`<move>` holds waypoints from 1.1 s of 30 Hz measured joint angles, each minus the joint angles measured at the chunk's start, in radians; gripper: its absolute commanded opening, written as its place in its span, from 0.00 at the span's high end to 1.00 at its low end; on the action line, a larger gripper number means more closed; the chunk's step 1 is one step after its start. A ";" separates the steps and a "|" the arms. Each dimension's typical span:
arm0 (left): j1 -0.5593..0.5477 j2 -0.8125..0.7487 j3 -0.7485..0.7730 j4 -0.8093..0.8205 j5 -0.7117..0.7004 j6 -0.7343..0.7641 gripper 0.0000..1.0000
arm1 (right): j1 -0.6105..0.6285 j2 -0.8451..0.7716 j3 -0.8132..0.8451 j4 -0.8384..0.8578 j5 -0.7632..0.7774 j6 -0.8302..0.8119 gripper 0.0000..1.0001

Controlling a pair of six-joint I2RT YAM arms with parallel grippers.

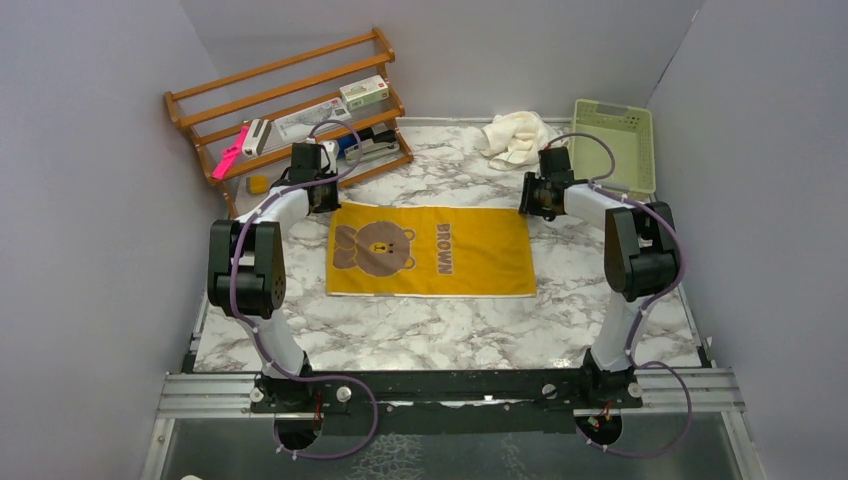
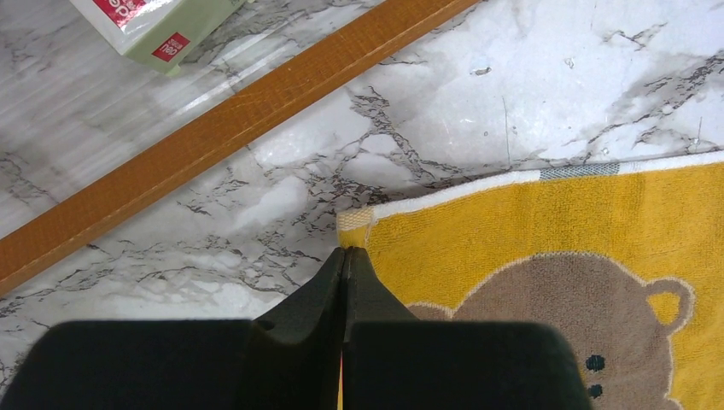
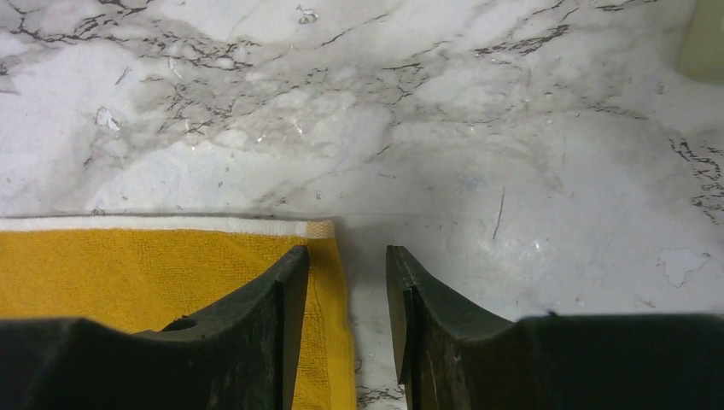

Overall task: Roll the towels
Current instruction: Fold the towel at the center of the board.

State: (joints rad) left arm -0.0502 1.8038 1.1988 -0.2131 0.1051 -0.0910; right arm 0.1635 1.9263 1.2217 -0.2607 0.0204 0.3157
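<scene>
Yellow towel (image 1: 430,250): lies flat at the middle of the bench (image 1: 440,330), bear print up.
Cream towel (image 1: 515,138): crumpled at 1 o'clock from it, beside the green basket (image 1: 613,140).
Left end effector (image 2: 344,256): pressed together, tips at the spread towel's 10 o'clock corner.
Right end effector (image 3: 346,256): spread, straddling its 2 o'clock corner edge.
</scene>
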 measured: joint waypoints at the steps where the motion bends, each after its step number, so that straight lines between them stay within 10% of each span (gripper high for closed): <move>1: 0.000 0.000 0.000 0.000 0.001 0.000 1.00 | 0.000 0.002 0.002 0.000 0.007 -0.008 0.62; 22: 0.000 0.005 0.000 -0.006 0.013 0.000 1.00 | 0.097 0.026 0.032 -0.006 0.106 -0.103 0.62; 26: 0.000 0.006 0.000 -0.007 0.014 0.000 1.00 | 0.089 0.026 0.032 -0.006 0.064 -0.094 0.98; 33: 0.000 0.006 0.000 -0.013 0.014 0.000 1.00 | 0.030 0.029 0.032 -0.006 -0.035 -0.041 0.99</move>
State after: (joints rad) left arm -0.0502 1.8095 1.1992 -0.2260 0.1192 -0.0906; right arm 0.1936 1.9549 1.2533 -0.2668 -0.0147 0.2749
